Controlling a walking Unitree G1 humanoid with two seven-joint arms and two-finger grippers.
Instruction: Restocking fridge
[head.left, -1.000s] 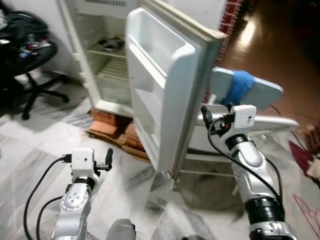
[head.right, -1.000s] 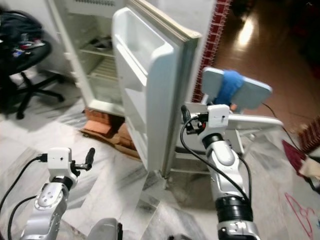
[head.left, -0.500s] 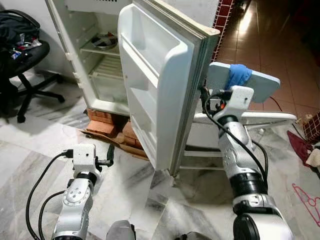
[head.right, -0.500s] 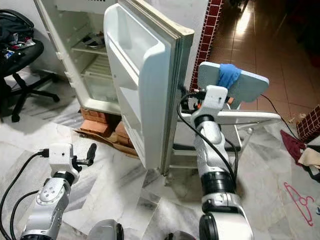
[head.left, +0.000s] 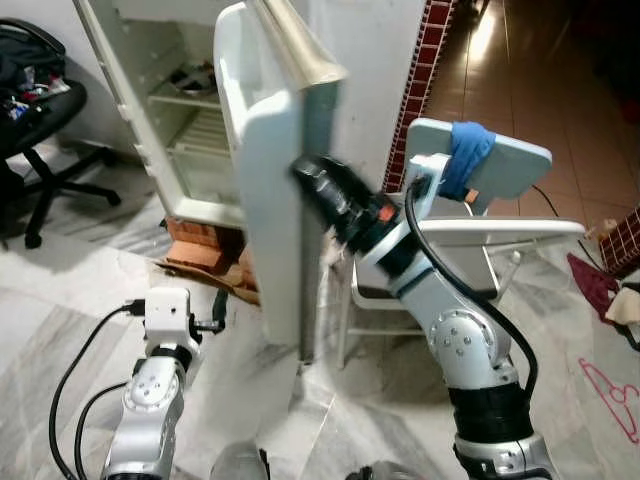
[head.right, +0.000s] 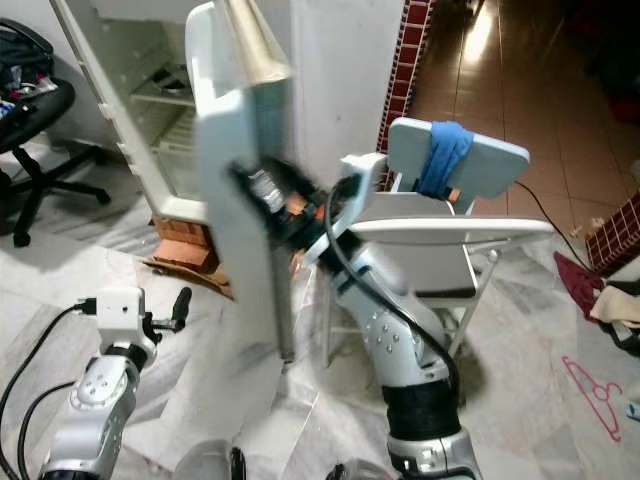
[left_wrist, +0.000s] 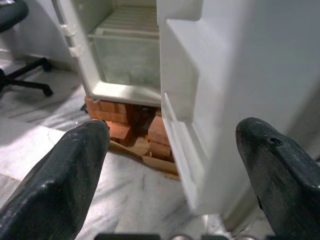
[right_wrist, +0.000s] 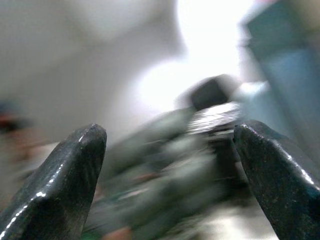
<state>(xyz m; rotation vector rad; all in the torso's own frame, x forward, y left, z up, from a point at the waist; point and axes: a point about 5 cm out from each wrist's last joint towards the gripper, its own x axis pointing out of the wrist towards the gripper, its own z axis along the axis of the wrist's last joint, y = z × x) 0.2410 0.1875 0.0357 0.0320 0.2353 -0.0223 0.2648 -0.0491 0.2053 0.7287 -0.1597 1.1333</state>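
Since earlier frame: white fridge door (head.left: 268, 190) swung from wide open to edge-on, partway shut; my right gripper (head.left: 312, 178) now against its outer face, blurred, fingers spread in wrist view. Left gripper (left_wrist: 172, 165) low beside door, fingers wide, empty. White fridge cabinet (head.left: 185, 110) open, shelves near bare. Judgement: no stock in hand; restocking unfinished, door closing under way.

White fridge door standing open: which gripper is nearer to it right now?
Right. The right gripper is up against the white fridge door's outer edge, blurred with motion. The left gripper hangs low to the door's left, apart from it, fingers open.
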